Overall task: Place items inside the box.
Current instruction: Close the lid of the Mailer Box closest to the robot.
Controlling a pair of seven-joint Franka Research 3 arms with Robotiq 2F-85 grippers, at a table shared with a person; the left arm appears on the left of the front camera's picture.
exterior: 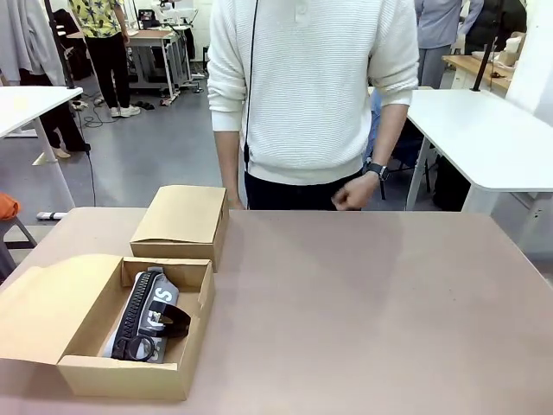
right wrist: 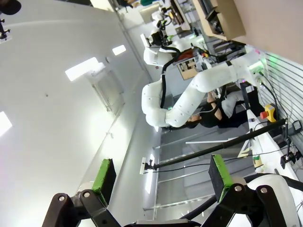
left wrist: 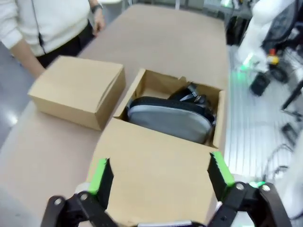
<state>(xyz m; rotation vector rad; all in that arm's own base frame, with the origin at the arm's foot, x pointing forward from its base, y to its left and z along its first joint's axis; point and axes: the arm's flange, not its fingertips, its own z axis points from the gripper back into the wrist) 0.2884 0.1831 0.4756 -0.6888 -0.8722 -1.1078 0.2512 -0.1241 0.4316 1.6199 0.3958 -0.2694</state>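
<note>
Lying in the open box [exterior: 194, 304], the pouch [exterior: 149, 313] is hiding whatever sits under it; both claws [left wrist: 161, 177] [right wrist: 161, 177] are hanging released, a shut box [exterior: 181, 223] crowding alongside.

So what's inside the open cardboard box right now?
The open box holds the grey pouch and a black item lying on it. Whatever may lie under the pouch is covered.

Grey floor [exterior: 147, 156] beyond the brown table [exterior: 363, 303]. White desks [exterior: 484, 138] stand at both sides; a cluttered workbench [exterior: 160, 39] stands far back. Ceiling light panels [right wrist: 83, 68] lit.
</note>
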